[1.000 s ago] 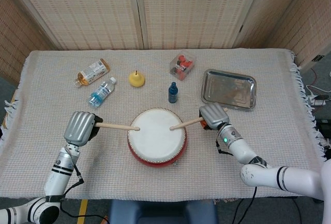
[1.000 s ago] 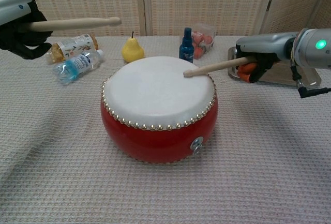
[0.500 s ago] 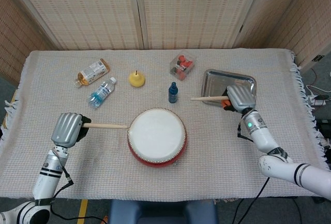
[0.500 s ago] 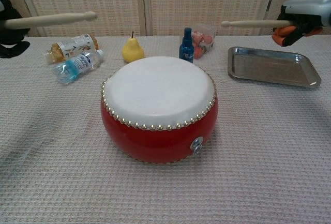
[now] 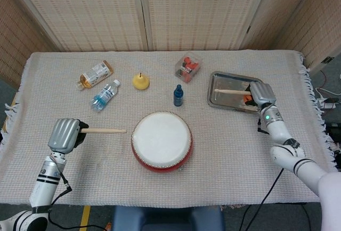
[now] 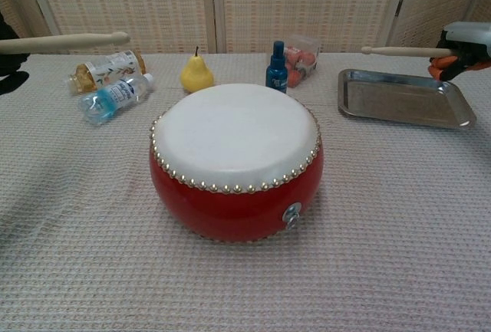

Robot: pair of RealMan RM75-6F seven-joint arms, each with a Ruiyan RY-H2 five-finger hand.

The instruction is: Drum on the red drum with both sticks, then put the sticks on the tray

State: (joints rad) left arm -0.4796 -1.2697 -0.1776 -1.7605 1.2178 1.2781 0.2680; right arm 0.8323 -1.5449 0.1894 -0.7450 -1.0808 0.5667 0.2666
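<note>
Two sticks, each gripped by a robot hand: right (image 5: 262,94) above tray (image 5: 219,100), left (image 5: 64,135) beside drum (image 5: 161,141).

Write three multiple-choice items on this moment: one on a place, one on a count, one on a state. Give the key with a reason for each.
1. Where is the right hand's stick?
A. over the tray
B. on the drum
C. beside the pear

2. How many bottles are there?
A. one
B. three
C. five

3. What is the left hand doing?
A. resting empty
B. holding a stick
C. pressing the drumhead

Key:
1 A: the right hand holds its stick above the tray.
2 B: two lie at left, one blue stands.
3 B: the left hand grips a stick left of the drum.
</note>
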